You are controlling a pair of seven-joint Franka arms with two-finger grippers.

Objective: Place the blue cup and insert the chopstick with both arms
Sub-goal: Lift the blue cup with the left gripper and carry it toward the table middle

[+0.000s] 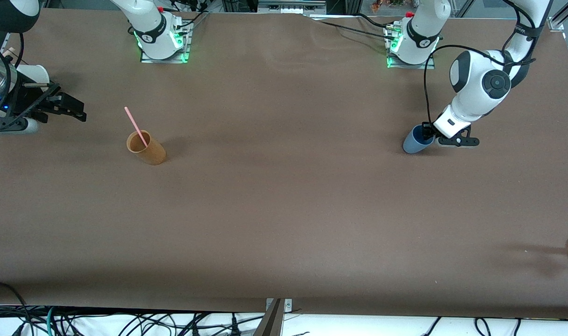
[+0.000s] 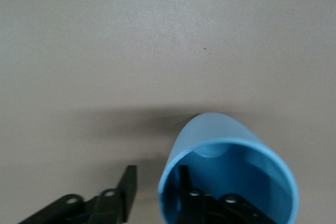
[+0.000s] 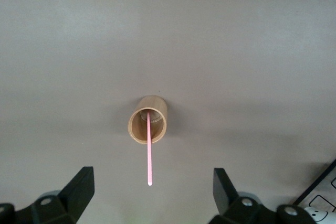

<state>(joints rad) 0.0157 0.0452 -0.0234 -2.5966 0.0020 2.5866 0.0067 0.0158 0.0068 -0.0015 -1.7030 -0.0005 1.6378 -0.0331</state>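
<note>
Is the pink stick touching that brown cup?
Touching. The right wrist view shows the pink stick standing inside the brown cup, leaning on its rim.

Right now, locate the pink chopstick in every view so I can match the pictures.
Front view: the pink chopstick stands slanted in the tan cup, toward the right arm's end of the table.
Left wrist view: not in it; only the blue cup shows.
Right wrist view: the chopstick sticks out of the tan cup, mid-picture.
Shared landmark: the tan cup, in the front and right wrist views.
</note>
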